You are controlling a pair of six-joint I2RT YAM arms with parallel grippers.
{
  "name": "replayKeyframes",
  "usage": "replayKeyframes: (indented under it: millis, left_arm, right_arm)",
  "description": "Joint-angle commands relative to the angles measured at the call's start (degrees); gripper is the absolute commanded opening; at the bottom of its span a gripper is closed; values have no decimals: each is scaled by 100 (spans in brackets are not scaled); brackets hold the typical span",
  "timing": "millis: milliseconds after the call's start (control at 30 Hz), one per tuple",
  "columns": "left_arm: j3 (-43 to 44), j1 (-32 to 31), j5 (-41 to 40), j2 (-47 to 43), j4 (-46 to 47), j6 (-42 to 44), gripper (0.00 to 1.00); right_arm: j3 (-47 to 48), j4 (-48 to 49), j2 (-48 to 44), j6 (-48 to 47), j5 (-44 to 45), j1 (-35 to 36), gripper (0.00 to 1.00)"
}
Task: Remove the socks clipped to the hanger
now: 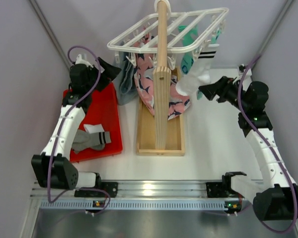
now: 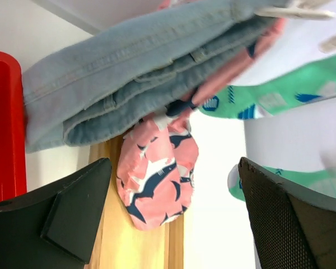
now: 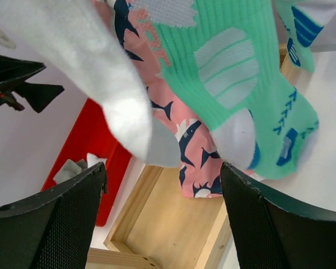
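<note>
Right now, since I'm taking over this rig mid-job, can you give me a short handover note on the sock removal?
Left gripper: open, empty, near the far end of the red tray, beside the blue-grey cloth.
Right gripper: open, at the toe of the white striped sock, not gripping it.
Done: a grey sock and a black-banded sock lie in the tray.
Left: the white striped sock and the teal-green socks still hang clipped to the hanger.

White grid hanger point(image 1: 139, 35), teal-green sock point(image 3: 229, 67), black-striped white sock point(image 1: 196, 77), pink navy-shark cloth point(image 2: 157, 185), red tray point(image 1: 109, 119)
</note>
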Motion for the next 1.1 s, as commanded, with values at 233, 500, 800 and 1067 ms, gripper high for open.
replayKeyframes:
  millis: [233,500,800,1067]
  left_arm:
    - [-1619,3,552,-1883,162,-456,95]
    - [-2885,-119,2240,-2025,2429,-1168,83]
    - [-2325,-1683,2495,-1015,3747,-360,91]
    - [-2034,-2343,2627,-118,5021,-140,96]
  right_arm:
    - [717,526,482,-296,-649,-68,80]
    - [1017,1546,1265,502,-1184,-51,56]
    - [525,1548,606,803,-888,977,5]
    - [542,1012,281,1181,-492,1610,0]
